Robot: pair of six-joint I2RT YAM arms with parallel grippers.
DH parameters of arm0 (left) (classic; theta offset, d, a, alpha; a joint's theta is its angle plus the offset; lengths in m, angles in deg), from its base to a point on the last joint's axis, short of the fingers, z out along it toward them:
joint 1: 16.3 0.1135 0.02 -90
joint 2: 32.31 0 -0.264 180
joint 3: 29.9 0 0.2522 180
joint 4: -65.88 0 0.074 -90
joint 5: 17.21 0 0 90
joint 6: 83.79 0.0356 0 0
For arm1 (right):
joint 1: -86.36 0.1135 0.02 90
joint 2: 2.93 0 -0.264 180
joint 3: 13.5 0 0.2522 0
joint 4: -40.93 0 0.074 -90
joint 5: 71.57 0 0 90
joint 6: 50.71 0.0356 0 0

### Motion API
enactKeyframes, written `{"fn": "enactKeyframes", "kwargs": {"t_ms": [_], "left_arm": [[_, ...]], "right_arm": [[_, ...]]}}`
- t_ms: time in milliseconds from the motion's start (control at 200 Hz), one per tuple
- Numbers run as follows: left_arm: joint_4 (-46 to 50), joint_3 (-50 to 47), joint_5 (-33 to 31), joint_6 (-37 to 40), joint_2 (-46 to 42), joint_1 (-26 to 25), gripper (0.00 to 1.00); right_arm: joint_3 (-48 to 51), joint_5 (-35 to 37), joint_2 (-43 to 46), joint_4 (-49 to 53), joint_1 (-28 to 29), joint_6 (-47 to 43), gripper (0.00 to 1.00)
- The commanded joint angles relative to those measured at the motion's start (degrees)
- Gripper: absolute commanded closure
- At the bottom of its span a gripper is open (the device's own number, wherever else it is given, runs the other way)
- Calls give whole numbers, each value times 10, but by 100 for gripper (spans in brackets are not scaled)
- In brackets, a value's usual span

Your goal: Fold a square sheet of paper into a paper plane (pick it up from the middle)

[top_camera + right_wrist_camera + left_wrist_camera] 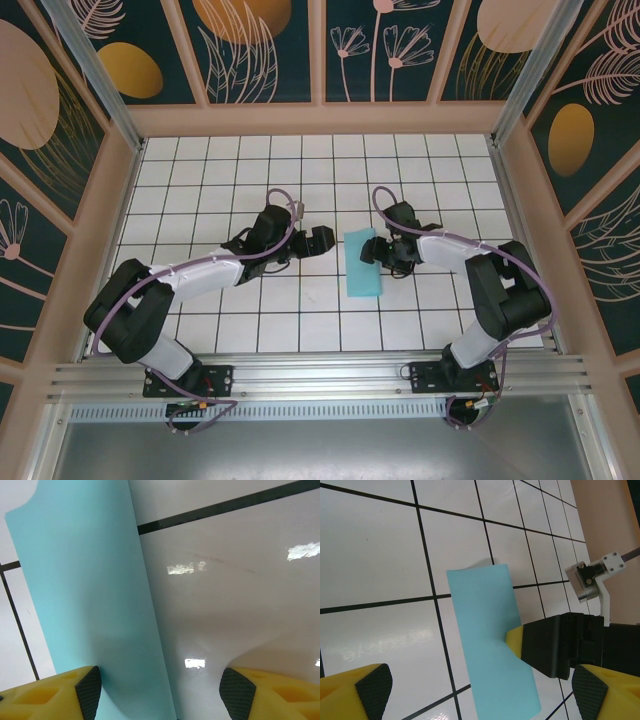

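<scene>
Nearest in the top view, a metal rail (pixel 320 378) held both arm bases at the near edge of the worktop (pixel 300 310). The L arm (pixel 190 272) extended fwd and inward. The R arm (pixel 495 290) was bent back toward the centre. Purple cables ran along both.

Mid-worktop, the sheet of paper (pixel 363 270) lay on the white grid tiles as a narrow light turquoise rectangle. Its long axis ran roughly near-to-far w/ a slight tilt. It had no marks and no dart shape.

The left gripper (pixel 322 240) sat just beside the paper's left long edge, apart from it. Its jaws were spread wide w/ nothing held. In its wrist view the yellow fingers (pixel 367 690) w/ dark pads were clear of the paper.

The right gripper (pixel 377 252) was at the paper's right long edge. Its jaws were parted and not clamped on anything. In its wrist view one finger (pixel 75 692) was over the paper and the other was over bare tile, w/ the paper's edge b/w them. The left wrist view showed one yellow fingertip (pixel 514 636) touching that edge, and the paper looked slightly bent there. Couldn't tell if the edge was lifted.

Beyond lay more tiles, then dark teal wall panels (pixel 260 50) w/ floral patterns.
</scene>
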Motion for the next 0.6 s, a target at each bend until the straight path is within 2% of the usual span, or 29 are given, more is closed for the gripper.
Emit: {"fn": "enactKeyframes", "kwargs": {"t_ms": [0, 215, 595], "left_arm": [[7, 15, 7, 12, 7, -4, 6], [-2, 21, 23, 3, 20, -4, 14], [-5, 28, 28, 0, 29, -4, 16]], "right_arm": [[21, 32, -52, -2, 3, -10, 30], [25, 36, -56, -7, 3, 4, 31], [28, 31, -64, -12, 3, 17, 30]]}}
